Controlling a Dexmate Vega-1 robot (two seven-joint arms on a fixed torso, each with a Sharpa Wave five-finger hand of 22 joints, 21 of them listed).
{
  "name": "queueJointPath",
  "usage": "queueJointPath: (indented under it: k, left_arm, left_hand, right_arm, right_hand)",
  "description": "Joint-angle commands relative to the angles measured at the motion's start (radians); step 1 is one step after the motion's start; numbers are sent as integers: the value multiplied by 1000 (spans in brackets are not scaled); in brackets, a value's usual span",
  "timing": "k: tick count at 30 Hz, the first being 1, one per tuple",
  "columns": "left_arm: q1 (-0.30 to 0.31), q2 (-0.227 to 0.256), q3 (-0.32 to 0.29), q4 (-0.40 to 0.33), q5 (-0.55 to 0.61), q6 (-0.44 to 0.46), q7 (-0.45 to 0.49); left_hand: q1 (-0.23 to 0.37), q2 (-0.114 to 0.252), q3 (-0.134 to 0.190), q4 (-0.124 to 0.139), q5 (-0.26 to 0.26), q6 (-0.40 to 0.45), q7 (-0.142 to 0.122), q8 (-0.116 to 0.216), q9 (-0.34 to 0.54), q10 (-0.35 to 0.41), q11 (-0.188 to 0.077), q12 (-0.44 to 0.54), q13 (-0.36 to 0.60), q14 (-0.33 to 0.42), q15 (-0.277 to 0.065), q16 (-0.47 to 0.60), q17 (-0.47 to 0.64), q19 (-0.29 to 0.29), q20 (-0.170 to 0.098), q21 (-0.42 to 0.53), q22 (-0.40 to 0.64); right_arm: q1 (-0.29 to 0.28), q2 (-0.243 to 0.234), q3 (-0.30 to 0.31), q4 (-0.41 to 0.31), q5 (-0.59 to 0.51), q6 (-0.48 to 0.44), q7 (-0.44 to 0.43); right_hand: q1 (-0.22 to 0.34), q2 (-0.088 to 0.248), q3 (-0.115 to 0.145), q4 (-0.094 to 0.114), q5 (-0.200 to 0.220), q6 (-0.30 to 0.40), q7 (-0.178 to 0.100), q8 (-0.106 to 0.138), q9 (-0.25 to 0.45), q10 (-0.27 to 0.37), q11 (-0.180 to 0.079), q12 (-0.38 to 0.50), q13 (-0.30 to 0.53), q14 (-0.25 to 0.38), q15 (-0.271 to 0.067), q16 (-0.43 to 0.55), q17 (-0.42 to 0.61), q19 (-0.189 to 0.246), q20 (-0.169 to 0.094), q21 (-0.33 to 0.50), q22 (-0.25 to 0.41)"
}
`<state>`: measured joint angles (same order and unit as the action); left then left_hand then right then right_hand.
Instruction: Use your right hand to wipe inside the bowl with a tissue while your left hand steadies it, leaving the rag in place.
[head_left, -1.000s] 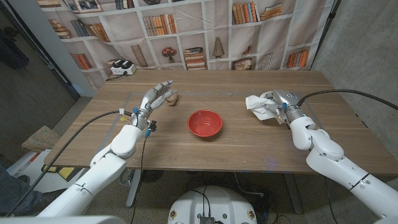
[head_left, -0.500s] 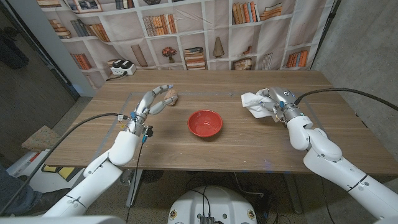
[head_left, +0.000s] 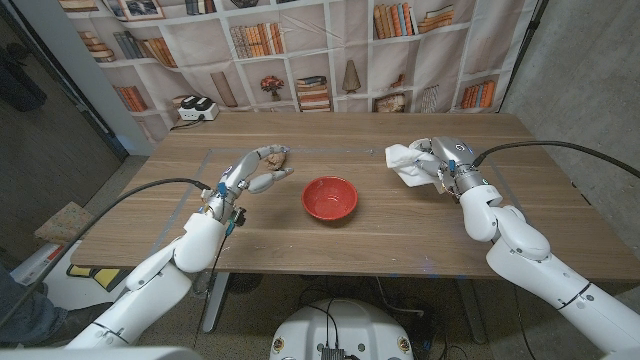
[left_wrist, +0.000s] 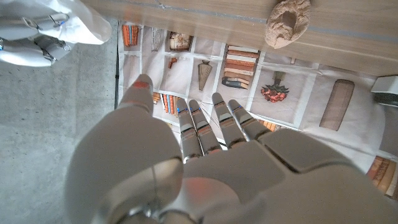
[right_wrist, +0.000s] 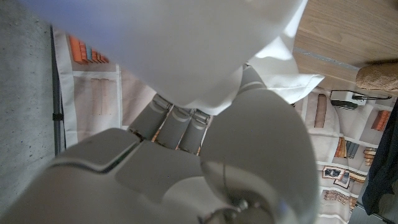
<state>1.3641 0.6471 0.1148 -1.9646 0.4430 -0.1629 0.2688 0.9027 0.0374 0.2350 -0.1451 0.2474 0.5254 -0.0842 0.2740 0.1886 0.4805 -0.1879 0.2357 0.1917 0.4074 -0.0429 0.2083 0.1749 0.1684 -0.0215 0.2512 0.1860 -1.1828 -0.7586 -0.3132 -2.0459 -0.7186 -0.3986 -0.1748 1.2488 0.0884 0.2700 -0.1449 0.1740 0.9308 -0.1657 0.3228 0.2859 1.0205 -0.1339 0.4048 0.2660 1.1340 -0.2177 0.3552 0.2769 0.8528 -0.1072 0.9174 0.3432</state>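
A red bowl (head_left: 329, 197) stands upright at the middle of the wooden table (head_left: 350, 250). My left hand (head_left: 255, 170) hovers to the left of the bowl, a short gap away, fingers apart and holding nothing; its palm side also appears in the left wrist view. My right hand (head_left: 442, 162) is at the right of the table, well apart from the bowl, and grips a crumpled white tissue (head_left: 404, 160). In the right wrist view the tissue (right_wrist: 186, 37) bulges over the hand's fingers (right_wrist: 180, 124).
A tan crumpled lump (head_left: 277, 156) lies just behind my left hand, also seen as a lump (left_wrist: 287, 22) in the left wrist view. A small white device (head_left: 195, 108) sits at the table's far left corner. A bookshelf backdrop hangs behind the table.
My left hand has swung right, nearer the bowl, with its fingers curving. My right hand has carried the tissue slightly up and to the left.
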Motion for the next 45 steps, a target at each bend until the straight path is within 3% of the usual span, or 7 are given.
queueJointPath:
  k: [1, 6, 14, 19, 29, 37, 45]
  left_arm:
    - [62, 29, -26, -111, 192, 64, -54]
    - [87, 46, -41, -148, 242, 80, -106]
    - [121, 48, -57, -193, 377, 109, -114]
    - [124, 47, -67, -186, 405, 85, -105]
    - [121, 81, -64, -222, 484, 110, -233]
    - [150, 100, -49, -248, 613, 130, -228]
    - [142, 104, 4, -221, 692, 149, -178]
  left_hand:
    - [-14, -3, -7, 8, -1, 4, -11, -5, 3, 6, -8, -6, 3, 3, -111, -4, 4, 0, 10, -2, 2]
    - [-17, -9, -12, 10, -1, 6, -17, -7, 3, 13, -13, -7, 4, 7, -117, -4, 5, -5, 7, -6, 2]
    - [-6, -27, -17, 4, 3, 12, -31, -10, 3, 29, -19, -9, 5, 11, -130, -7, 3, -13, 0, -13, 0]
    - [26, -42, -16, -3, 14, 79, -55, 7, 2, 96, -22, -4, 6, 43, -145, -2, 3, 8, -16, -14, -2]
    - [71, -53, -10, -8, 25, 160, -78, 25, 0, 173, -26, -5, 7, 88, -162, 1, 2, 47, -22, -10, -2]
    - [83, -60, -10, -8, 26, 150, -82, 15, 0, 168, -24, -16, 6, 80, -163, -8, 2, 43, -15, -16, -3]
    - [97, -63, -9, -7, 28, 146, -94, 8, 0, 166, -26, -24, 7, 70, -165, -15, 3, 32, 3, -24, -3]
  right_arm:
    - [14, 4, -4, -4, 9, 22, 1]
    - [26, 1, -14, -9, -3, 19, 16]
    - [41, -6, -13, -12, -7, 33, 25]
    - [51, -9, -16, -11, -16, 37, 32]
    - [62, -8, -24, -22, -29, 34, 54]
    - [86, 10, -51, -13, -57, 30, 64]
    - [102, 13, -58, -6, -60, 42, 85]
  right_hand:
    - [31, 41, -2, -1, 5, 10, 0, -4, 4, 57, -43, 5, 5, 12, -17, 3, 6, 2, -117, 9, 3]
    - [33, 40, -2, -2, 6, 14, 1, -4, 3, 60, -43, 5, 5, 16, -18, 3, 6, 3, -117, 15, 2]
    - [33, 38, -3, -3, 7, 19, 2, -4, 2, 66, -42, 4, 2, 23, -17, 5, 8, 3, -116, 23, 1]
    - [34, 38, -3, -3, 8, 23, 2, -4, 2, 68, -42, 4, 2, 24, -17, 3, 7, 3, -117, 26, 0]
    - [36, 36, -4, -5, 8, 23, 2, -6, 1, 69, -41, 2, 2, 27, -17, 1, 5, 1, -117, 32, -2]
    - [38, 36, -3, -6, 8, 24, 2, -8, 0, 68, -41, 1, 4, 27, -17, -1, 5, -2, -118, 36, -5]
    - [40, 36, -3, -6, 8, 25, 2, -9, 0, 70, -41, 1, 4, 30, -17, -1, 6, -3, -117, 40, -7]
